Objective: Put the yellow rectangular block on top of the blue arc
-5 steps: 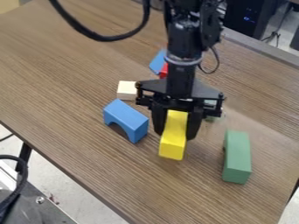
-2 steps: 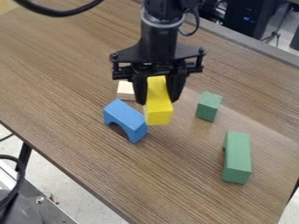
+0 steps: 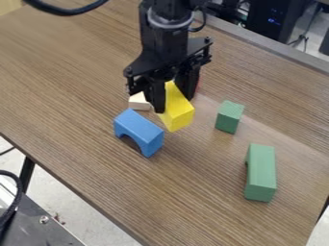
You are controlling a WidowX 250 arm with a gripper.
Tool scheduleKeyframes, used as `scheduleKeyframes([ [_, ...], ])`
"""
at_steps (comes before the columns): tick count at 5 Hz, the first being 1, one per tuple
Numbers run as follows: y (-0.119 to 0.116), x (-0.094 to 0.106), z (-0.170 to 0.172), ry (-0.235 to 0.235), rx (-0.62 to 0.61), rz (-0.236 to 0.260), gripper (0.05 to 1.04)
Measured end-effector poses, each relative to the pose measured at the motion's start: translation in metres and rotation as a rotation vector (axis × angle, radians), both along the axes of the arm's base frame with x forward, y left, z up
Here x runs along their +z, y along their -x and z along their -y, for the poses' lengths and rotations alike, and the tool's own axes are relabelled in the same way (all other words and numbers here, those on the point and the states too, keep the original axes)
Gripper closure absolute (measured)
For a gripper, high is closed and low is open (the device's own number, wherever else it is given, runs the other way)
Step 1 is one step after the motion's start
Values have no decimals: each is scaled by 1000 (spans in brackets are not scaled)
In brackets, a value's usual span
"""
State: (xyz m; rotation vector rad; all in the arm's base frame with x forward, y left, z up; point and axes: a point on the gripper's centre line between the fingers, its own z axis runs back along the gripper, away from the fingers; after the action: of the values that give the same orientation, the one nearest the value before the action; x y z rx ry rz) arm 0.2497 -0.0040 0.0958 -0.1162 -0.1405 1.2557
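one yellow block (image 3: pixel 181 116), rectangular, is held by the gripper (image 3: pixel 175 104) just above ctr of the frame, tilted, w/ its lower end angled toward the bottom. the gripper's two fingers are clamped on the block's sides, one at l., one at r. the blue arc (image 3: pixel 139 128) is seen just l. of & below the block, approx. ctr-left; it is stood on the table (image 3: pixel 83 91) w/ its opening faced down toward lower left. the block isn't set on the arc; height of block over table can't be told.

the white block (image 3: pixel 138 101) is placed above the arc in the frame, partly hidden by the gripper. a bit of a red thing (image 3: pixel 198 83) is seen behind the gripper, mostly hidden. a small green block (image 3: pixel 229 116) is set r. of ctr, & a long green block (image 3: pixel 261 168) at lower right, both well apart from the arc. the arm (image 3: pixel 167 45) is hung down from top ctr. a black cable (image 3: pixel 67 11) is looped at upper left.
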Motion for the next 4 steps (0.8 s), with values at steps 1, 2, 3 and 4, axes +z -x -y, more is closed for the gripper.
scheduleKeyframes([
  [1,8,-9,-8,34,52,-16,539],
  [2,22,-7,-21,15,86,-31,539],
  [3,32,-9,-33,56,112,-1,539],
  [4,33,-10,-37,92,136,13,539],
])
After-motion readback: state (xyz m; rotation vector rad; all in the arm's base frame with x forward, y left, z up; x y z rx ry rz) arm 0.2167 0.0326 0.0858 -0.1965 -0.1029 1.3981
